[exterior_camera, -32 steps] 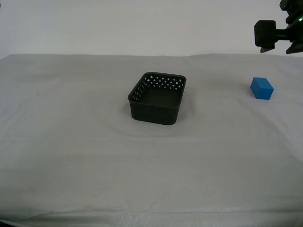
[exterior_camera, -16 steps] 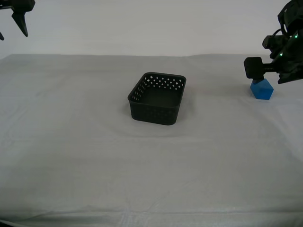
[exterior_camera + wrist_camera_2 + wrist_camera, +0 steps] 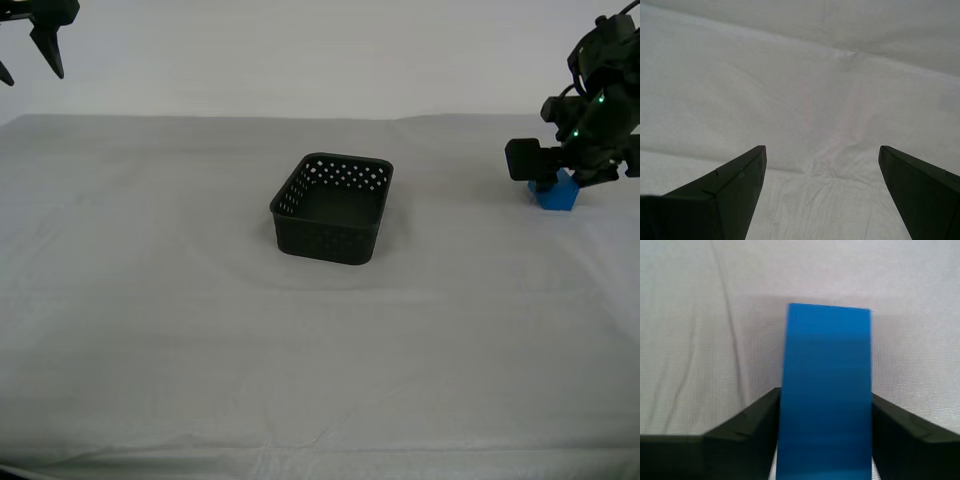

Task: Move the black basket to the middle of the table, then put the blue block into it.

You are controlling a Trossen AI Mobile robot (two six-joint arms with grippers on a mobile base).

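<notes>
Though no brand, label or writing can be read on anything, the materials are plain enough: the worktop (image 3: 200, 340) is draped in a light grey-white cloth, matte and faintly wrinkled, with soft creases showing in both wrist views. Near the centre of the exterior view sits the basket (image 3: 331, 208), shallow and squarish, of black plastic with rounded corners and rows of small holes through its walls; nothing lies in it. At the right edge of the exterior view, well apart from the basket, the block (image 3: 556, 194) rests on the cloth, bright blue, smooth and flat-faced, partly hidden by my first hand (image 3: 560, 180), which is low over it. From the first wrist view the block (image 3: 826, 390) stands as a tall plain rectangle between the two dark fingers (image 3: 740, 432), both of which lie right against its sides; whether they press it I cannot tell. My second hand (image 3: 30, 50) hangs in the upper left corner of the exterior view, and its wrist view shows the black wedge-shaped fingers (image 3: 725, 195) spread wide over bare cloth, holding nothing.
</notes>
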